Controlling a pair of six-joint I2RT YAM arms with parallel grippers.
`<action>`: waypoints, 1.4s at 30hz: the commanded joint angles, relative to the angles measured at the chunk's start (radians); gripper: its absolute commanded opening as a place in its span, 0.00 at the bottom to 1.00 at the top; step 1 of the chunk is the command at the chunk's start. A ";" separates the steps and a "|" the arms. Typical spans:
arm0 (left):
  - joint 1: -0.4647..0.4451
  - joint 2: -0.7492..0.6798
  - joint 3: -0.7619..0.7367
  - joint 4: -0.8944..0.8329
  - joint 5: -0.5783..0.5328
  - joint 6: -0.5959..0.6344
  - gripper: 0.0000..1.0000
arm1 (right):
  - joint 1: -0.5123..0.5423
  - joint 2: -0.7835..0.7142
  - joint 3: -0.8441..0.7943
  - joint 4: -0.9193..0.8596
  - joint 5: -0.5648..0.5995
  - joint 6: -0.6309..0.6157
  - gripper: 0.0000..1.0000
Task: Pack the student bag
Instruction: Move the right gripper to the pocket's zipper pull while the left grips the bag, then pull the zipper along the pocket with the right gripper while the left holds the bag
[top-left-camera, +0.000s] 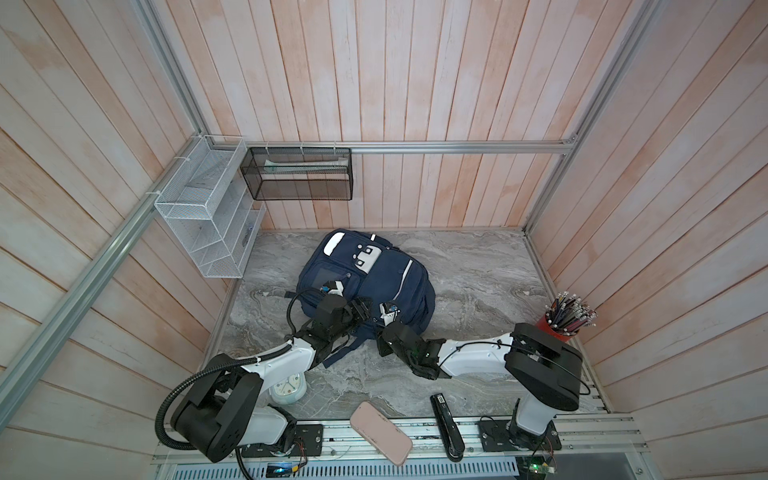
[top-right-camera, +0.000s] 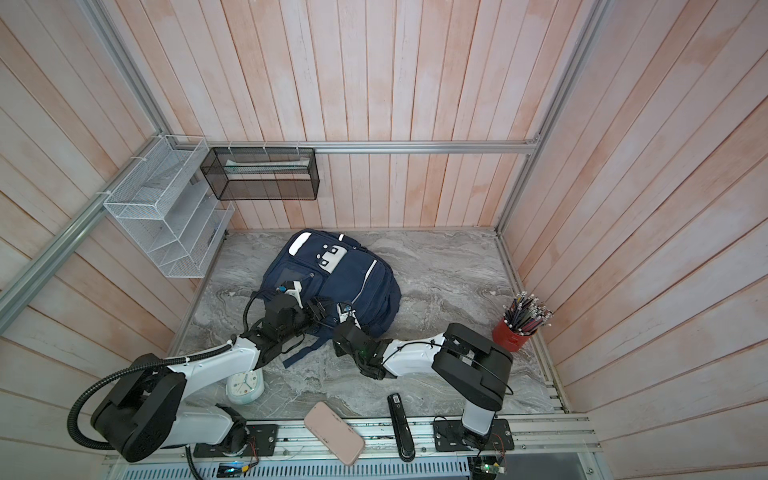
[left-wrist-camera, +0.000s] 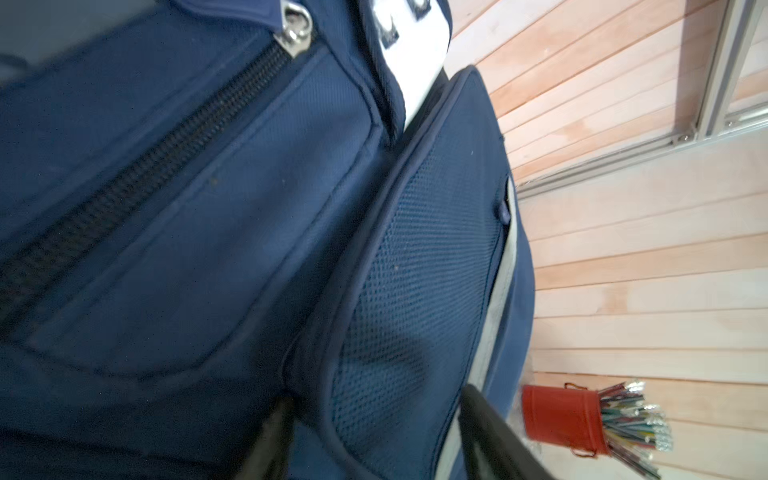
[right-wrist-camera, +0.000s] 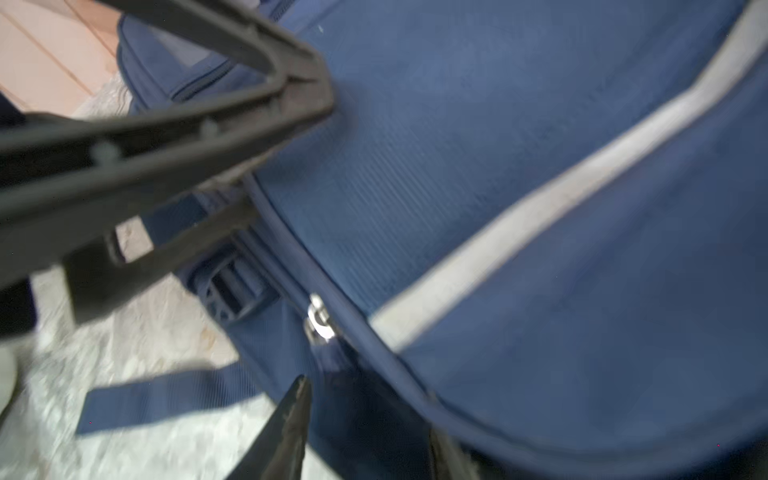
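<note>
student bag (top-left-camera: 374, 270) lying flat in the middle of the table (top-left-camera: 478, 266), both arms nosing at its near edge
In both top views the left gripper (top-left-camera: 360, 309) and right gripper (top-left-camera: 388, 312) sit on the fabric. Left wrist: jaws half apart astride the mesh pocket (left-wrist-camera: 415, 291), can't tell if they're pinching. Right wrist: same story beside the zip pull (right-wrist-camera: 318, 320). It looks soft, saggy and bulky, so piping or pull seems the best handle; no readable label anywhere

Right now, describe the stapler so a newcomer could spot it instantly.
Find the marble tabletop, then its near edge by the metal rail. Just right of the pink case lies the stapler: black, long, narrow, where the case is broad and rounded.
</note>
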 joint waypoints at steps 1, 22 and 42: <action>-0.014 0.020 0.043 0.043 -0.002 -0.016 0.50 | 0.008 0.025 0.056 0.014 0.084 -0.030 0.44; 0.056 -0.019 0.018 -0.075 0.040 -0.021 0.00 | -0.124 -0.299 -0.267 -0.064 -0.061 -0.038 0.00; 0.136 0.080 0.073 -0.045 0.136 0.051 0.00 | -0.308 -0.539 -0.347 -0.160 -0.502 -0.231 0.00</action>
